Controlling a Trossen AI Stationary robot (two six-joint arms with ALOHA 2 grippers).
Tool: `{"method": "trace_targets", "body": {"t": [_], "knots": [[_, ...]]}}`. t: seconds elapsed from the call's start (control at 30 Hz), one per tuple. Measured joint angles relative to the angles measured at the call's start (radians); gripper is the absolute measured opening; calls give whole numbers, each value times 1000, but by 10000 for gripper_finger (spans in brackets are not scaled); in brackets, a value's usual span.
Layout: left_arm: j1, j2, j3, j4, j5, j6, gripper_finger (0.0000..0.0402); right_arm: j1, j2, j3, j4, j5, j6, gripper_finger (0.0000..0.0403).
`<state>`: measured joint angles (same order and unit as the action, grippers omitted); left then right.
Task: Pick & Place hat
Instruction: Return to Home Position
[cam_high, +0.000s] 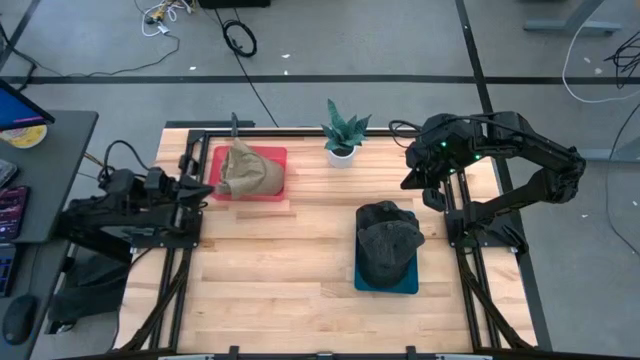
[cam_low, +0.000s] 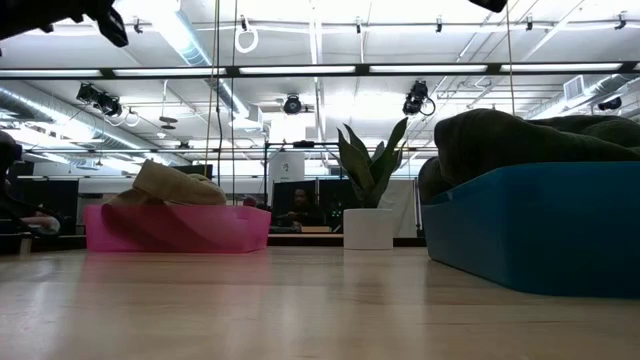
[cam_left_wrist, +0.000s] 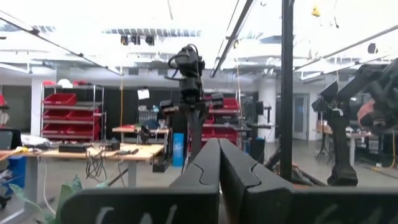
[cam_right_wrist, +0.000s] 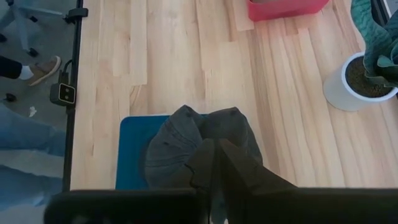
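A: High view: where do the two pincers stand?

B: Right pincer (cam_high: 432, 192) hangs above the table's right edge, raised clear of the wood, its fingers pressed together on nothing. Left pincer (cam_high: 203, 188) is raised well above the table at the left edge, fingers likewise closed and empty, tip just beside the red tray (cam_high: 272, 159).

A: And the hats?

B: Dark hat (cam_high: 388, 240) sits in the blue tray (cam_high: 400, 286), a little toward the table's front and the left arm from the right pincer, and apart from it. Tan hat (cam_high: 248, 172) rests in the red tray, just ahead of the left pincer's tip. That tip does not touch the tray.

A: What lies between the trays?

B: A plant (cam_high: 343, 133) in a white pot at the back edge, near the right pincer on its inner side.

A: Right wrist view?

B: The closed fingers (cam_right_wrist: 233, 171) point down over the dark hat (cam_right_wrist: 180, 140), which fills most of the blue tray (cam_right_wrist: 132, 149). A person's shoe (cam_right_wrist: 43, 70) and trouser leg show on the floor beyond the table edge.

A: Low view?

B: The dark hat (cam_low: 520, 140) bulges over the blue tray's rim (cam_low: 530, 230); the tan hat (cam_low: 175, 185) rises from the red tray (cam_low: 180, 230), with the plant (cam_low: 368, 190) between them.
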<state>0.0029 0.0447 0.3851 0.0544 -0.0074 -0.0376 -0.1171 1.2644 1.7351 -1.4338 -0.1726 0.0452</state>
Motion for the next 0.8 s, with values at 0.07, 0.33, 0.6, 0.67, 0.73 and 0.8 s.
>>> {"method": "trace_targets", "body": {"t": [0.07,0.33,0.6,0.67,0.73,0.8], "knots": [[0,-34,-18,2,0,1,1,0,0,0,-7,0,0,27],[0,-41,-34,-41,0,23,0,0,0,0,-14,0,15,27],[0,-41,-83,-41,0,-34,0,0,0,0,-19,0,26,27],[0,-40,-145,57,0,-35,0,0,0,0,-19,0,26,27],[0,-40,-211,157,-5,-46,0,0,0,0,-18,0,28,27],[0,-40,-266,232,-22,-55,0,0,0,0,-18,0,37,27]]}}
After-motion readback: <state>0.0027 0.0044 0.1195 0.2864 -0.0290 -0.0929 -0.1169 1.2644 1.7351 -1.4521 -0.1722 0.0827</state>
